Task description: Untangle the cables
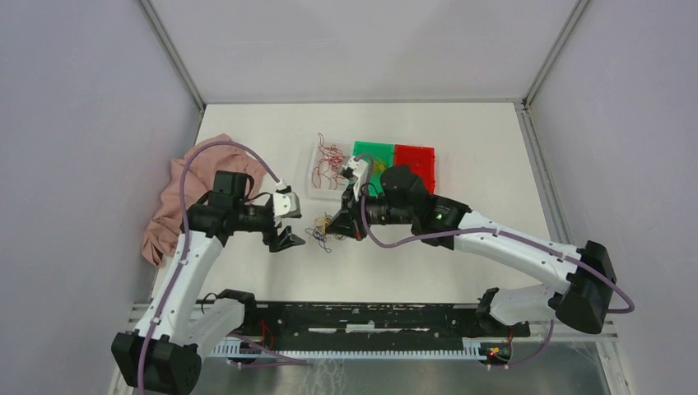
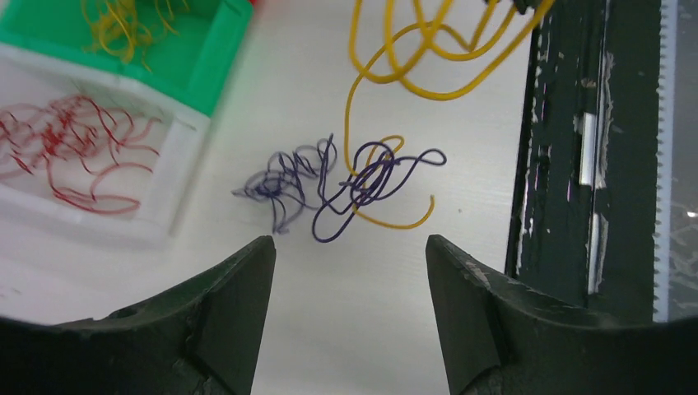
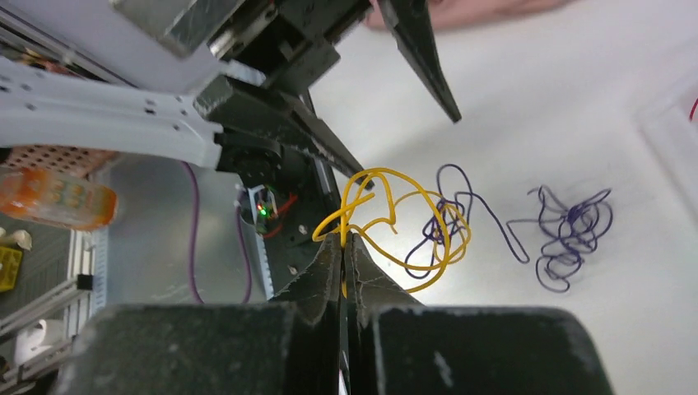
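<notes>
Two cables hang in a small clump (image 1: 321, 236) over the white table between my two grippers. A yellow cable (image 3: 395, 216) loops up from the clump, and my right gripper (image 3: 343, 240) is shut on one of its strands. That cable is still threaded through a purple cable (image 3: 449, 222). A second purple tangle (image 3: 568, 234) lies apart to the side. My left gripper (image 2: 350, 247) is open just short of the purple cables (image 2: 354, 185), with nothing between its fingers. In the top view the left gripper (image 1: 288, 239) sits left of the clump and the right gripper (image 1: 340, 228) right over it.
A clear white tray (image 1: 315, 177) holds dark red cables. A green tray (image 1: 368, 151) with yellow cables and a red tray (image 1: 414, 162) stand beside it. A pink cloth (image 1: 177, 206) lies at the left. A black rail (image 1: 370, 317) runs along the near edge.
</notes>
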